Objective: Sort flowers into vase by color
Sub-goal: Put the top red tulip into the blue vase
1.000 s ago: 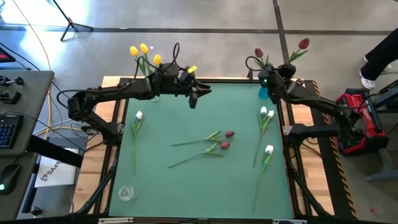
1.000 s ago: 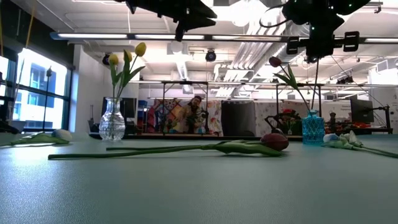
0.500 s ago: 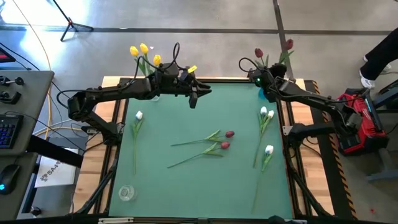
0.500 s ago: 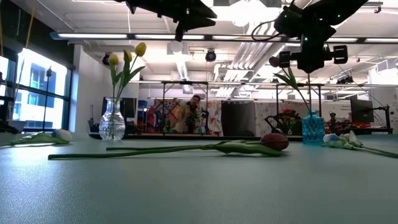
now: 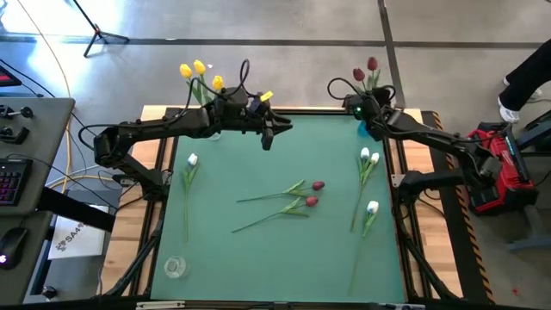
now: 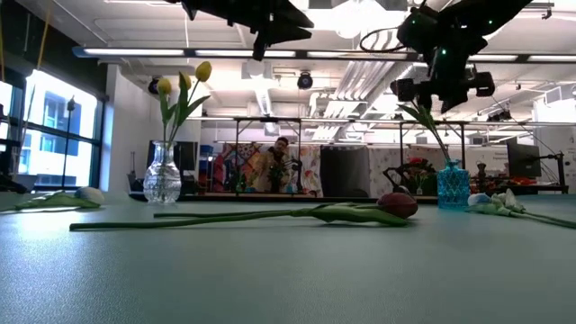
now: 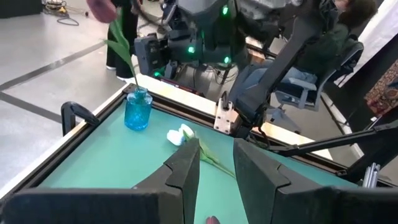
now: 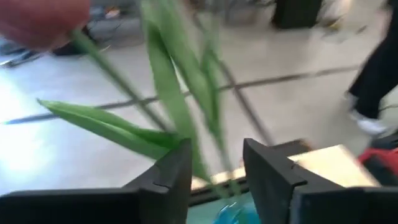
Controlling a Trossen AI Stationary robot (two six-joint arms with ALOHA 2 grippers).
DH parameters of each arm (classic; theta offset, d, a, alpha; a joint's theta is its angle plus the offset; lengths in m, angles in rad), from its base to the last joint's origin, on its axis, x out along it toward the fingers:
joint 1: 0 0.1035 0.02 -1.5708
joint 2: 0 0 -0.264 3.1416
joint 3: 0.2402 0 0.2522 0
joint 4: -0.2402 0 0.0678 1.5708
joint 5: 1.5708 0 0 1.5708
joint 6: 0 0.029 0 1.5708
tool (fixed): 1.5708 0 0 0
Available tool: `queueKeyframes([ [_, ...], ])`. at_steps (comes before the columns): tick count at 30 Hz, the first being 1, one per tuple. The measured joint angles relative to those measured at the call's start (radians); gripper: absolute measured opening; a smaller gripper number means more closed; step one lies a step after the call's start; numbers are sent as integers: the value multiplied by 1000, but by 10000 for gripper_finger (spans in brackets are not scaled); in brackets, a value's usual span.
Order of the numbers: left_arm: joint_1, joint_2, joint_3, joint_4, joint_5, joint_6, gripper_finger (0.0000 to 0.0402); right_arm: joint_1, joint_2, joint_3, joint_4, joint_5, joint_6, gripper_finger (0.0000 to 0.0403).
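A blue vase (image 6: 453, 184) at the table's far right holds two dark red tulips (image 5: 372, 64), (image 5: 358, 75). My right gripper (image 5: 357, 107) hangs just above it, open, with one tulip's stem and leaves (image 8: 214, 146) running between its fingers. A clear vase (image 6: 163, 175) at the far left holds yellow tulips (image 5: 200, 72). My left gripper (image 5: 269, 134) hangs open and empty over the table's far middle. Two red tulips (image 5: 314, 193) lie flat mid-table. White tulips lie flat at the left (image 5: 192, 160) and right (image 5: 368, 157), (image 5: 372, 207). My right gripper has the red tulip's stem between its open fingers, a little above the mouth of the blue vase (image 8: 230, 214). A leaf (image 8: 189, 155) lies against the inner side of one finger; the other finger stands apart from it. The tulip stands nearly upright, its lower end in the vase.
A small clear glass (image 5: 175, 267) stands near the table's near left corner. The green mat's near half lies mostly bare (image 5: 284, 258). A person's leg (image 5: 523, 82) shows on the floor beyond the far right corner. A desk with a keyboard (image 5: 13, 181) stands to the left.
My right gripper has moved toward the table's left edge, above the blue vase. The red tulip between its fingers has swung from leaning right to nearly upright, its head coming beside the other red tulip while its lower end stays in the vase.
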Motion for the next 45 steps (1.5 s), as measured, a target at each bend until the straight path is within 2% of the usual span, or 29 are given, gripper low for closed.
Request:
queueKeyframes([
  [4, 0, 0, 0, -31, 5, -23, 85, 0, -15, 70, -69, -141, 32, 160],
  [8, 0, 0, 0, -88, 7, -27, 85, 3, -24, 191, -213, -249, 40, 169],
  [14, -4, 9, 1, -283, 39, 62, 85, 44, -24, 359, -430, -410, -15, 170],
  [18, -13, 49, 1, -429, 94, 133, 85, 80, -24, 439, -519, -513, -10, 170],
  [22, -36, 122, 1, -471, 176, 141, 85, 124, -24, 507, -515, -620, 7, 170],
  [27, -93, 254, 1, -457, 182, 199, 86, 190, -24, 558, -502, -633, -13, 170],
  [34, -152, 407, 1, -454, 182, 206, 86, 269, -23, 562, -535, -634, -3, 170],
  [45, -195, 510, 1, -414, 136, 191, 86, 367, -23, 561, -562, -618, 49, 170],
])
